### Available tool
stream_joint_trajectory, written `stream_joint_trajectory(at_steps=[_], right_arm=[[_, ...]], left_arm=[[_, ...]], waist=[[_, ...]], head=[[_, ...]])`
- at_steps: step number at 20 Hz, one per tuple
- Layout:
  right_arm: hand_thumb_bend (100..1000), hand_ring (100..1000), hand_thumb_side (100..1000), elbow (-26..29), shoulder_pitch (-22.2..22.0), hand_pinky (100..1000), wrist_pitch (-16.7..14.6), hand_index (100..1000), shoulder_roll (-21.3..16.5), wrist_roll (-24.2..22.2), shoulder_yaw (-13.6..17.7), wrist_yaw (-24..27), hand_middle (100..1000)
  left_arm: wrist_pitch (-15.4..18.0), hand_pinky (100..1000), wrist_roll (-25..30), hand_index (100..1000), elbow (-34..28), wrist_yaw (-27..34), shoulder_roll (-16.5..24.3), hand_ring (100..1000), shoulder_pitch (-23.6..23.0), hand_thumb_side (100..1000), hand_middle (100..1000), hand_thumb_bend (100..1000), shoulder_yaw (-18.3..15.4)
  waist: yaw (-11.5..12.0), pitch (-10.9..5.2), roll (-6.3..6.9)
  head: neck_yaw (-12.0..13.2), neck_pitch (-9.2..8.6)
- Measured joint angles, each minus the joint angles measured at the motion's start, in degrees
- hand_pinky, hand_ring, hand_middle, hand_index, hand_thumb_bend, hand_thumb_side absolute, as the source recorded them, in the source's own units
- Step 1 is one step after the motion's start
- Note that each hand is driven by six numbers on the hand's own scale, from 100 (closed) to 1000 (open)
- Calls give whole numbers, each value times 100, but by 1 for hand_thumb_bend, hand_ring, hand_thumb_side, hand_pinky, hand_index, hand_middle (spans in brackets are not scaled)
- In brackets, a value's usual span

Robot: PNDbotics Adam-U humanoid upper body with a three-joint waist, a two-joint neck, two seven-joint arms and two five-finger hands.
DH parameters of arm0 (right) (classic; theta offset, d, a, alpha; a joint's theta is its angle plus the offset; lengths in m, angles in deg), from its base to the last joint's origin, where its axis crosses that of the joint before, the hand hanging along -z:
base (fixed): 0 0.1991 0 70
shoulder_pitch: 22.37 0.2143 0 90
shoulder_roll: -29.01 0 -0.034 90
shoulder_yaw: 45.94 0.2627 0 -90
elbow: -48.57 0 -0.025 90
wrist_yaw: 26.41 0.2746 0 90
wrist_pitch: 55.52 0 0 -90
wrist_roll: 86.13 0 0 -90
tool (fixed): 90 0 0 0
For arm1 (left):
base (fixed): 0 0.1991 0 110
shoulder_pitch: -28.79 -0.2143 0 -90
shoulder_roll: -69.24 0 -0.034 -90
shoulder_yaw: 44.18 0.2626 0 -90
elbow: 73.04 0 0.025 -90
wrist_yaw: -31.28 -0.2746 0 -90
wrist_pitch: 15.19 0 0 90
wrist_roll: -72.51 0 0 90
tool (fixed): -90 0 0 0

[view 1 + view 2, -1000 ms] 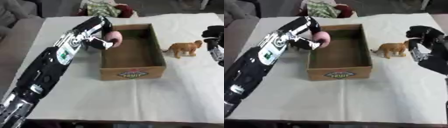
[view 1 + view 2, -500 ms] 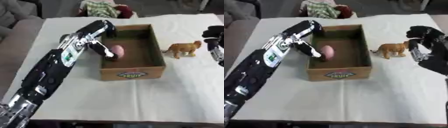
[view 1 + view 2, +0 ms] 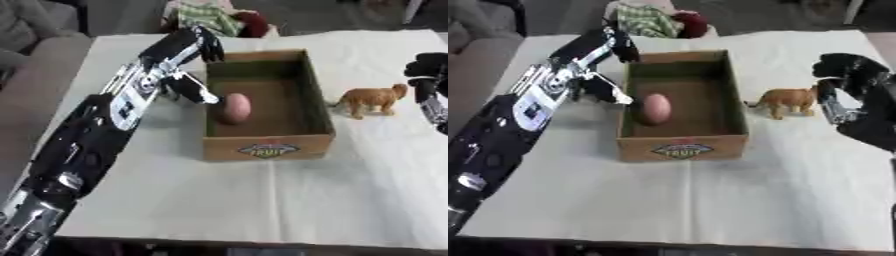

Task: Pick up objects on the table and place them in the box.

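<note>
A shallow rectangular cardboard box sits at the centre of the frame on a table covered in a pale, slightly creased cloth; its near wall carries a printed oval label that reads FRUIT. Inside, against the left wall, lies a smooth pink egg-shaped object, matte and rounded, resting on the brown floor of the box. Just right of the box, apart from its wall, stands a small orange-tan toy animal on four legs, its head toward the right; its finer features cannot be made out. The left hand hangs over the box's upper left corner, black with silver joints, fingers relaxed and extended with nothing in them; one pale-tipped digit points sideways just inside the left wall near the egg shape. The glossy black forearm runs to the lower left and is cut off by the frame edge. The right hand shows at the right edge, partly cut off in the left eye view, fingers curled inward and empty, close to the toy. At the top centre, past the table's far edge, lies a bundle of plaid fabric and something dark red, indistinct.
</note>
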Motion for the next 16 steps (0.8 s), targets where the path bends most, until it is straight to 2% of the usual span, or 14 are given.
stream_joint_trajectory(at_steps=[3,7,9,13,16], right_arm=[[100,816,276,-2,-66,804,11,847,-2,31,41,-3,741],[100,816,276,-2,-84,804,12,846,-4,54,69,-7,741],[100,816,274,-2,-84,804,12,846,-4,54,69,-9,741],[100,816,270,-2,-83,804,12,846,-4,54,69,-18,741],[100,816,271,-2,-82,804,11,846,-4,53,69,-23,742]], left_arm=[[-169,655,-132,625,-221,170,224,540,-166,199,488,720,-222],[-514,655,-425,626,-433,397,783,542,-524,219,490,719,-733],[-667,657,-476,629,-462,457,1035,545,-675,236,493,724,-877],[-820,662,-414,637,-413,425,1331,554,-821,232,501,734,-960],[-824,667,-288,644,-243,315,1411,563,-831,265,510,755,-961]], waist=[[278,-64,4],[245,-56,14],[231,-51,8],[209,-50,1],[192,-50,-2]], head=[[-118,0],[-163,0],[-163,-1],[-163,-1],[-162,-1]])
